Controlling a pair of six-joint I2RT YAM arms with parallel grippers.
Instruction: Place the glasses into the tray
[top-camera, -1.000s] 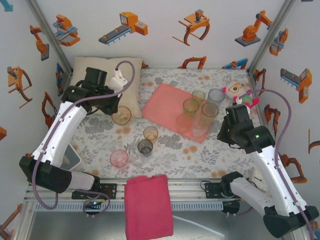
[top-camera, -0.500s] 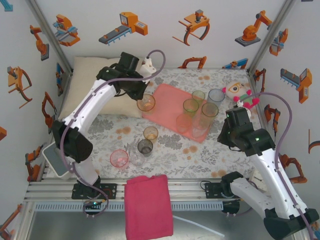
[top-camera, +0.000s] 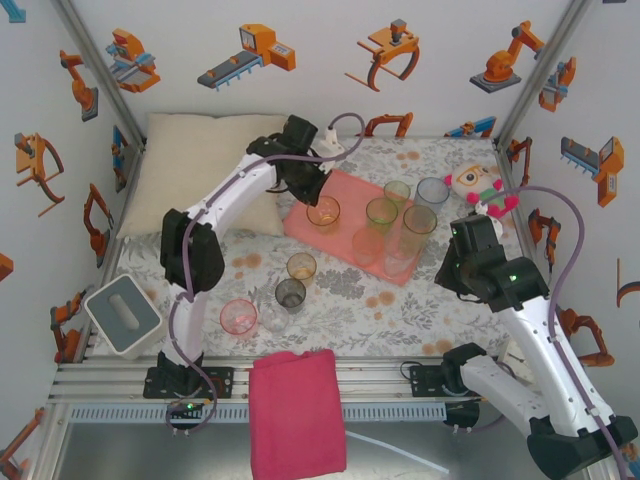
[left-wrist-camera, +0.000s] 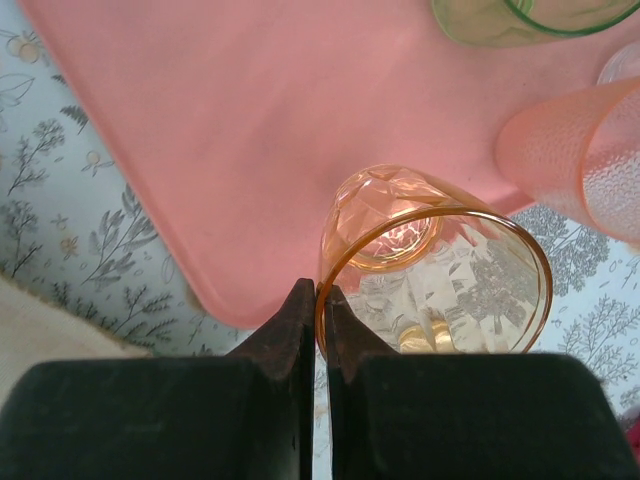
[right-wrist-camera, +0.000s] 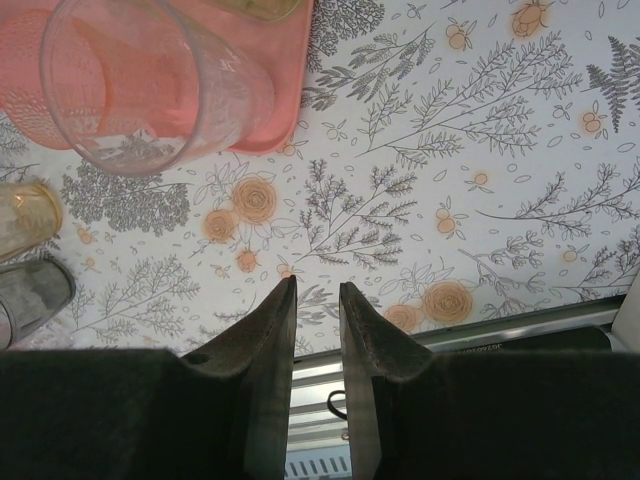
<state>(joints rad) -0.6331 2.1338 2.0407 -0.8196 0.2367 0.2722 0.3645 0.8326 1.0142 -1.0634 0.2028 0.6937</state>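
The left claw (left-wrist-camera: 320, 300) is clenched on the rim of an orange glass (top-camera: 323, 213), one finger inside and one outside. It holds the glass over the left half of the tray (top-camera: 335, 242); whether the base touches the tray I cannot tell. On the tray's right half stand two green glasses (top-camera: 381, 212), a pink glass (top-camera: 367, 244) and a tall clear glass (top-camera: 415, 232). A bluish glass (top-camera: 432, 190) is at its far right corner.

Nearer than the tray, on the floral bench (top-camera: 420, 300), stand an amber glass (top-camera: 301, 266), a smoky glass (top-camera: 290, 293), a rosy glass (top-camera: 238, 317) and a small clear glass (top-camera: 270, 316).

The right claw (right-wrist-camera: 317, 300) hangs right of the tray, released, with nothing between its fingers.

A cream pillow (top-camera: 200, 170) lies left of the tray and a plush toy (top-camera: 475, 182) right of it. The walls (top-camera: 300, 60) carry robot pictures.
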